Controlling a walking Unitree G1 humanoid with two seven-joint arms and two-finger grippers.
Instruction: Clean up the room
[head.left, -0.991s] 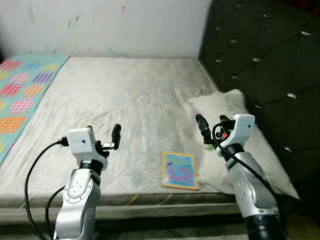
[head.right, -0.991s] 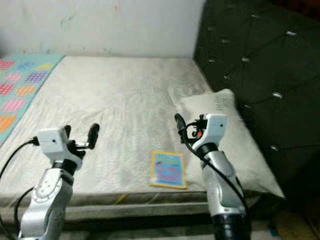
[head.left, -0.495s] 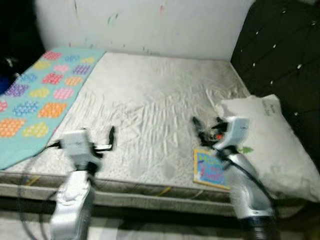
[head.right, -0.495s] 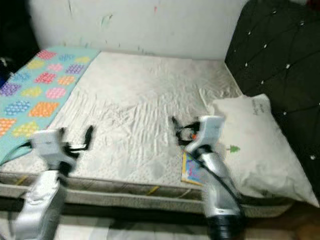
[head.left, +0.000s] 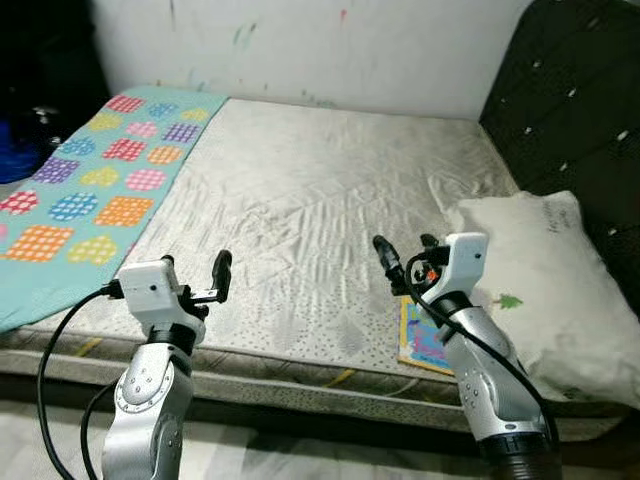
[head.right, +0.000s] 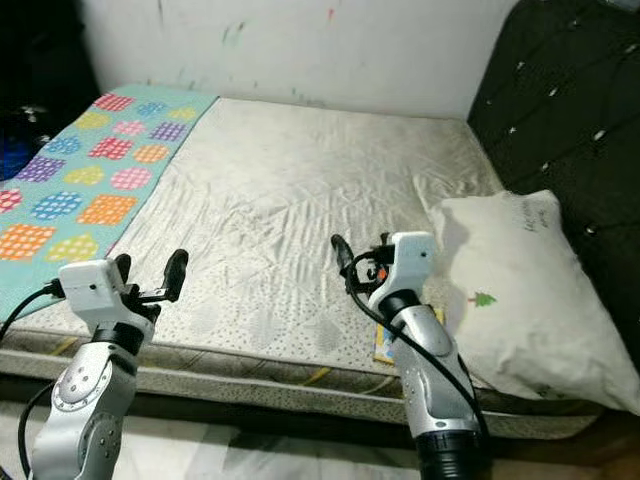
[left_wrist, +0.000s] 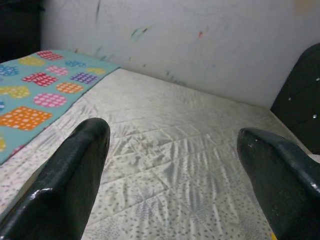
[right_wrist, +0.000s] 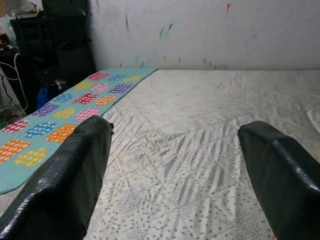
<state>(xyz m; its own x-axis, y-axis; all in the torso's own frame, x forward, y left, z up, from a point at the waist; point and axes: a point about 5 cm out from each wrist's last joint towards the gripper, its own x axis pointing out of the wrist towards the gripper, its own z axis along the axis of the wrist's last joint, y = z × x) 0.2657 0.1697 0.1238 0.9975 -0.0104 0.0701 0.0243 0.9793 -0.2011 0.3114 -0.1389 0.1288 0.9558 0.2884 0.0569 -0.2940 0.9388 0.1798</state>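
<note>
A colourful picture book (head.left: 417, 344) lies flat near the front edge of the grey mattress (head.left: 320, 190), partly hidden behind my right arm. My right gripper (head.left: 405, 252) hovers open just above and left of the book, holding nothing. My left gripper (head.left: 193, 268) is open too, raised over the mattress's front left part. A white pillow (head.left: 540, 285) with a small tree print rests right of the book. A teal blanket (head.left: 95, 185) with coloured patches covers the bed's left side. In both wrist views the black fingers (left_wrist: 75, 185) (right_wrist: 75, 180) stand wide apart over bare mattress.
A black tufted headboard (head.left: 575, 110) rises on the right, and a marked white wall (head.left: 330, 45) backs the bed. Dark furniture and a blue object (head.left: 15, 140) stand at far left. The bed's front edge (head.left: 300, 370) and floor lie just below my arms.
The camera has swung left and drawn back, so the blanket, bed edge and floor have come into view. Both grippers keep the same open pose.
</note>
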